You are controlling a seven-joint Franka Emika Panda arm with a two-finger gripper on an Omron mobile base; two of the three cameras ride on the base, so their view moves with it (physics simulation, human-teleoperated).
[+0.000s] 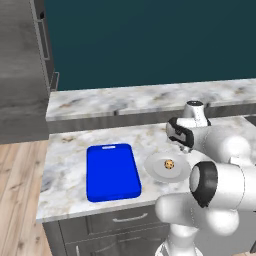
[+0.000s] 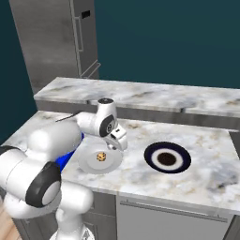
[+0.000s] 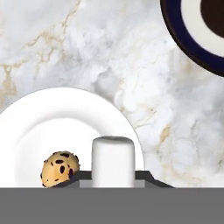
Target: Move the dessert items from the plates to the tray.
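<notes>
Closest to the hand camera stands the small white cylinder [image 3: 113, 161], upright at the bottom of the frame directly in front of the end effector [image 2: 118, 138], seemingly held by it; the fingertips themselves are hidden, so I cannot tell whether the end effector is closed on the piece or merely behind it; the cylinder overlaps the right side of the pale plate [image 3: 52, 127] in that view; the cookie [image 3: 60, 168], tan with dark chips, lies on the same plate, just left of the cylinder, near the plate's lower edge.

Taking the pale plate as landmark on the marbled desk [image 1: 70, 145]: the blue tray [image 1: 113, 172] lies just beside it to the robot's left, apart from it by a narrow strip of marble, its slot handle at the far short end, its flat surface bare; the tray's near edge sits close to the desk's front edge; the navy plate [image 2: 167, 157] with white ring and dark centre lies to the pale plate's right, well apart, with open marble between them; behind the pale plate the desk runs clear back to a raised ledge [image 2: 140, 96]; the end effector hangs just above the pale plate's far right rim.
</notes>
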